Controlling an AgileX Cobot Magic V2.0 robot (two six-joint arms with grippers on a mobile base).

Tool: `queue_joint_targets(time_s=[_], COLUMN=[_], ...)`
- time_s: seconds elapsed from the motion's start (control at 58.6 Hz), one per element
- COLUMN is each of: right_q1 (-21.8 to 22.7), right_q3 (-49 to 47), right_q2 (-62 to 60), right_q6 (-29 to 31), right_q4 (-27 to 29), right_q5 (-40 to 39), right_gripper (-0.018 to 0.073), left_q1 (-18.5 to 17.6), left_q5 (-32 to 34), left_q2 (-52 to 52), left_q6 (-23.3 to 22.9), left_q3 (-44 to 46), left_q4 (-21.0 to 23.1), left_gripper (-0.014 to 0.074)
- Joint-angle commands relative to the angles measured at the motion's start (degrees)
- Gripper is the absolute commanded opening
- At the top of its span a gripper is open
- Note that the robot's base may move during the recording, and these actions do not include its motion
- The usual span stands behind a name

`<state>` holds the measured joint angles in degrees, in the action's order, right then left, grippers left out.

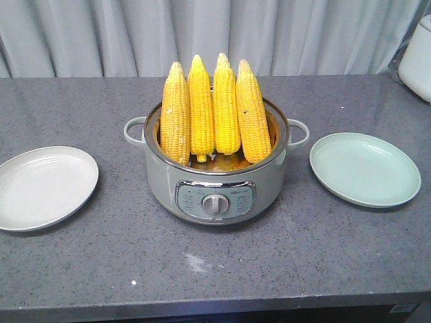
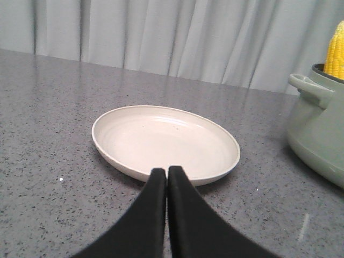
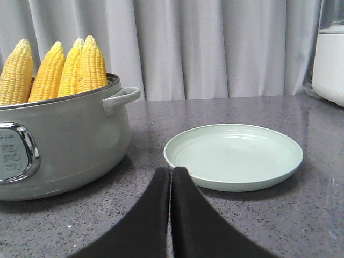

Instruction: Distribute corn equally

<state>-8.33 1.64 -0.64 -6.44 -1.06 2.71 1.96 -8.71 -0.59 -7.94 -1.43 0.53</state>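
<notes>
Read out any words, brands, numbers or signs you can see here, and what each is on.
No text is legible.
On the control panel of the pot: small print around the dial, too small and blurred to read.
On the white plate, the green plate and the corn: no markings visible.

Grey counter (image 1: 202,269): white plate (image 1: 40,188), pot (image 1: 215,182), green plate (image 1: 367,168)

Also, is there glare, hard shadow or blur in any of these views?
Exterior front view: soft, even light, corn sharp, a pale patch, glare or smudge, on the countertop before the electric pot. Left wrist view: white plate sharp with mild sheen, shut left gripper flat black. Right wrist view: green plate casts a soft shadow, right gripper equally dark.
</notes>
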Motion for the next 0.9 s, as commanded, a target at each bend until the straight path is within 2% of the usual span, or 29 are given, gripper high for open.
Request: queue_joint_targets(time_s=[0.0, 0.887], right_q1=[0.3, 0.3], right_q3=[0.6, 0.6], right_q2=[-0.3, -0.3], right_q6=[0.4, 0.4], right_q4=[-0.5, -0.5], right_q5=[-4.2, -4.2], right_gripper=[-0.0006, -0.0006], left_q1=[0.1, 0.1], left_q5=[4.5, 4.5], left_q2=[-0.9, -0.9], left_q6=[-0.1, -0.1], left_q3=[-0.7, -0.7], left_q4=[0.0, 0.0], left_gripper=[-0.0007, -0.0007])
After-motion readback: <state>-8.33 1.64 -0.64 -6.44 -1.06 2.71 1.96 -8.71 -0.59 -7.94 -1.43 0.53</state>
